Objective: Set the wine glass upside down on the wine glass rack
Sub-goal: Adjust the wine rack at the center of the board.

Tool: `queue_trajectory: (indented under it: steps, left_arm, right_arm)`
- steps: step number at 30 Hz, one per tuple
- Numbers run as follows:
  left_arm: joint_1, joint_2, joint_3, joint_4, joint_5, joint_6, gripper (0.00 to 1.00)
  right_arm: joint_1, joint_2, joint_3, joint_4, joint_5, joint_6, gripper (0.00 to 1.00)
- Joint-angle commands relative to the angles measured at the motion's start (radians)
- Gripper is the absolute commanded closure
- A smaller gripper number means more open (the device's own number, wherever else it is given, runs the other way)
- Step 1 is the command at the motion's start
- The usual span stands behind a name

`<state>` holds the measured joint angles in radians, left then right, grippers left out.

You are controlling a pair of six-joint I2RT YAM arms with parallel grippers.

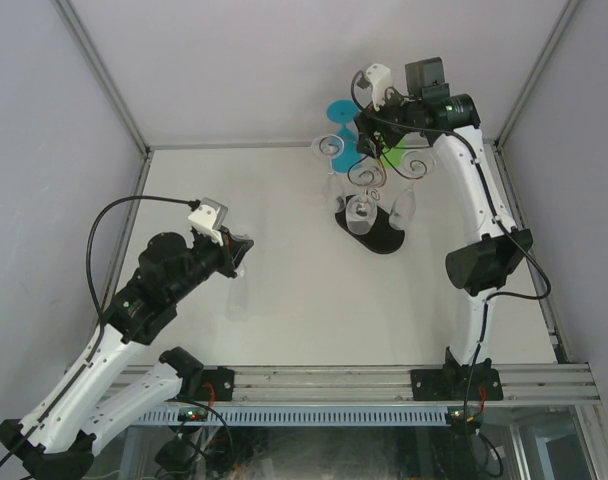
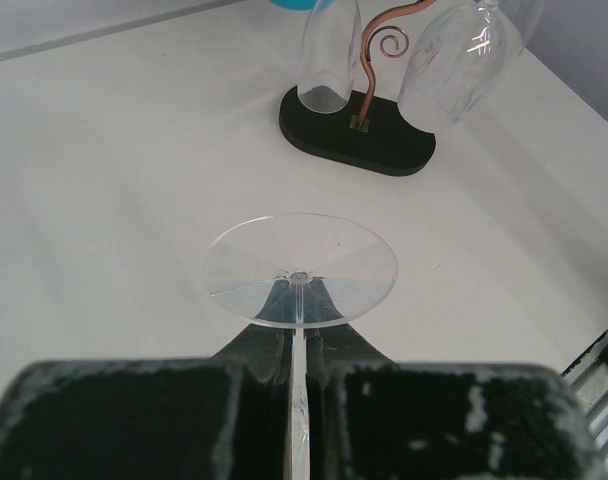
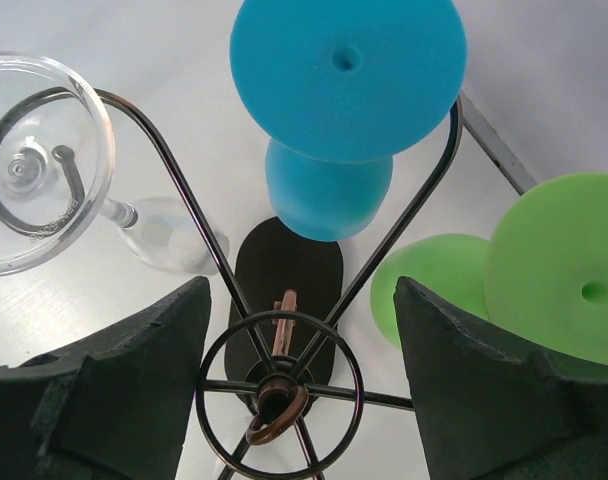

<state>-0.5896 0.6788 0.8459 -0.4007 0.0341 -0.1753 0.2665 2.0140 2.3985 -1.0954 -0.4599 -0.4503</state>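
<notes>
My left gripper [image 1: 238, 250] is shut on the stem of a clear wine glass [image 2: 300, 270]. Its round foot points away from the wrist camera toward the wine glass rack [image 2: 370, 60], and its bowl is hidden behind the fingers [image 2: 114, 420]. The rack [image 1: 369, 180] stands on its black oval base [image 1: 379, 238] at the back of the table. My right gripper [image 3: 302, 290] hovers open straight above the rack's hub ring [image 3: 279, 400], holding nothing. Its dark fingers [image 3: 124, 390] frame the hub on both sides.
Hanging upside down on the rack are a blue glass [image 3: 346, 75], a green glass [image 3: 564, 270] and clear glasses [image 2: 329, 60] [image 2: 454, 60] [image 3: 34, 165]. Grey walls and a metal frame [image 1: 104, 80] enclose the white table [image 1: 284, 330].
</notes>
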Motion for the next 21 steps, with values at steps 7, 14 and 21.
queue_trajectory:
  steps: [7,14,21]
  left_arm:
    - [0.011,0.000,-0.013,0.046,0.029,-0.017,1.00]
    - [0.013,-0.001,-0.013,0.048,0.031,-0.019,1.00]
    - [0.014,-0.002,-0.014,0.048,0.033,-0.020,1.00]
  right_arm:
    - [0.031,0.010,0.034,0.005,0.092,-0.001,0.43]
    - [0.050,0.005,0.034,0.024,0.155,0.045,0.62]
    - [0.071,-0.004,0.028,0.043,0.220,0.121,0.73]
